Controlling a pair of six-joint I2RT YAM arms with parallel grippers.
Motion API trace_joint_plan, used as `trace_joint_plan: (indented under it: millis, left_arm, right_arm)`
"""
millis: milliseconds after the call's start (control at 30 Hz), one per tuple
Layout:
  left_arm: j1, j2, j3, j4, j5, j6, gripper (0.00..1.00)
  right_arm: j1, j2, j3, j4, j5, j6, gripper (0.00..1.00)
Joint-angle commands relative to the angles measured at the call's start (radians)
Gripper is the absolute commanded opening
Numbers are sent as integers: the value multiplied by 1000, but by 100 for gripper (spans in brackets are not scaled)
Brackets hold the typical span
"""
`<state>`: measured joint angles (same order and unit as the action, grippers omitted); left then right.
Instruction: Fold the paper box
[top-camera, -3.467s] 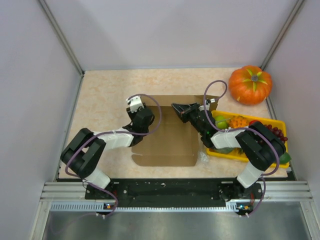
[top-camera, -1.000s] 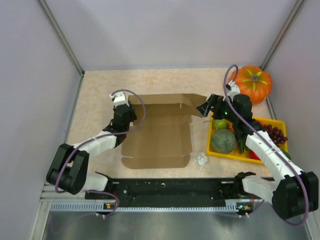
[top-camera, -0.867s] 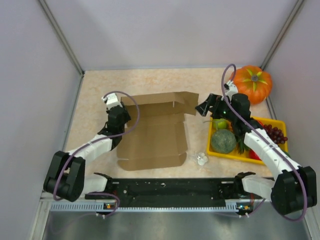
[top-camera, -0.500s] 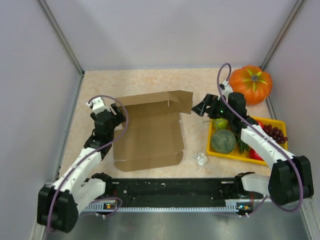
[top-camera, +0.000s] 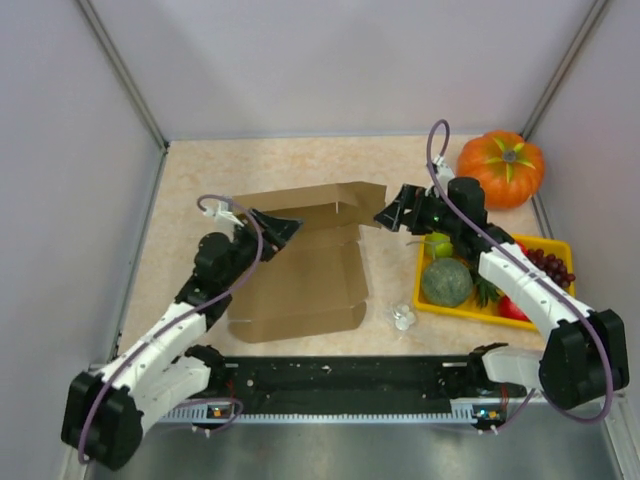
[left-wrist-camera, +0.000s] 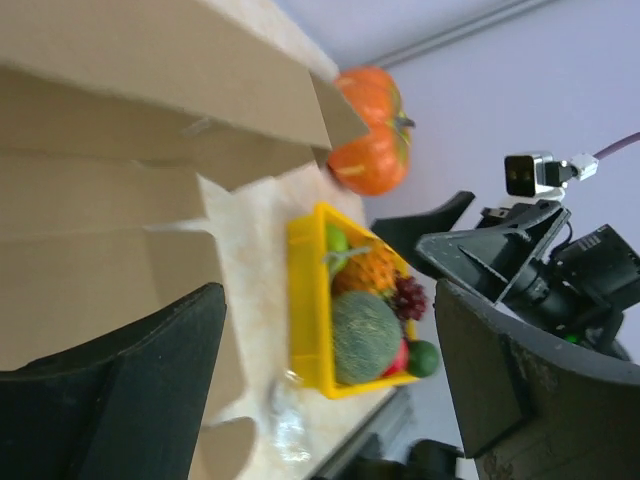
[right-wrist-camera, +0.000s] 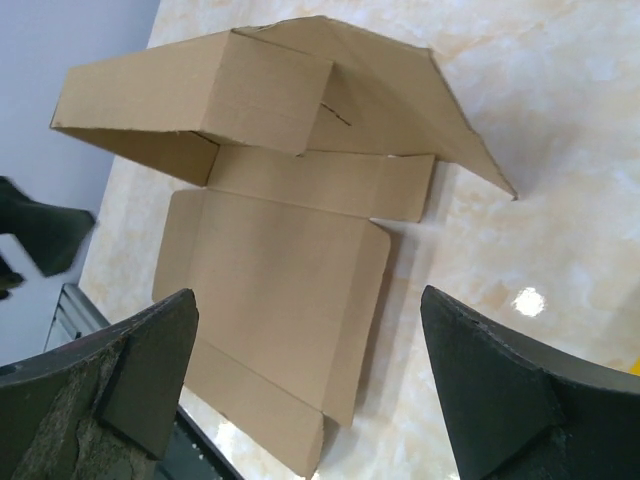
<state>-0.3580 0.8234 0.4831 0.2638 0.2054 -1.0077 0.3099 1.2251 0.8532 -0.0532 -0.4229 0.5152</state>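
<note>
The paper box (top-camera: 300, 285) lies mid-frame, its far flap (top-camera: 310, 205) half raised. My left gripper (top-camera: 280, 228) and right gripper (top-camera: 388, 213) gape wide, empty; I'd pinch that flap's corners evenly and crease slowly.

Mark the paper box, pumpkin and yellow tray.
paper box (top-camera: 300, 285), top external view, flat middle panel
pumpkin (top-camera: 495, 180), top external view, orange body below stem
yellow tray (left-wrist-camera: 303, 300), left wrist view, outer side wall
</note>
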Motion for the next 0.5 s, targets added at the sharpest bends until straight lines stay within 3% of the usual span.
trace_joint_plan:
  millis: [0,167,200,300,467]
  left_arm:
    - [-143,147,-25,394,-145,-348,89]
    - [-188,362,-35,598,-351,-528,81]
    - [-197,388,-67,718,-391,-557,80]
    - [-199,488,-104,849,-503,-584,72]
    - [-199,542,-106,939,-547,-533,66]
  right_arm:
    - [37,-62,18,19,19,42,91]
    - [57,-101,-8,21,38,56,91]
    - [61,-102,-9,21,42,54,91]
    - [66,-98,-13,16,50,48,91]
    - [66,-93,-6,10,52,36,91]
